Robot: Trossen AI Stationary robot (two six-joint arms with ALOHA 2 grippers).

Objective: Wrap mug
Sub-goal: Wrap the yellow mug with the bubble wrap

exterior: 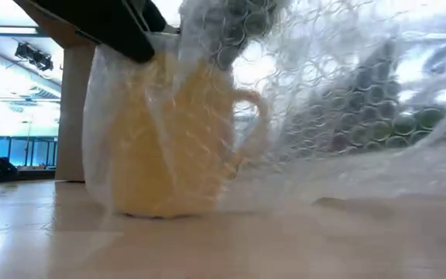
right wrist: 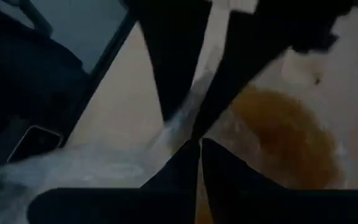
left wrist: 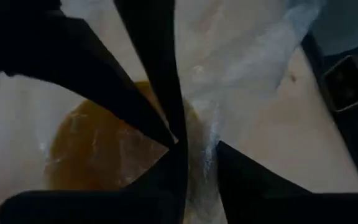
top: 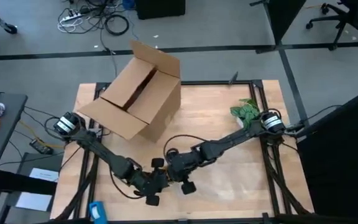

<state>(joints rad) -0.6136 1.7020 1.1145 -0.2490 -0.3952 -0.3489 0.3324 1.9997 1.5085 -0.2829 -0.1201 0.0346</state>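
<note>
Both grippers meet at the lower middle of the high view: the left gripper (top: 160,182) and the right gripper (top: 174,169) are nearly touching. Each has its fingers pinched tight on the bubble wrap (exterior: 347,116). In the low view, we see the mug (exterior: 165,139) upright on the table (top: 229,124), left of centre, swathed in that wrap. Farther back, upper left in the high view, a cardboard box (top: 138,93) lies tipped open; we cannot tell its contents.

Overhead, table-level and seemingly both wrist cameras share the mug (exterior: 169,147)
</note>
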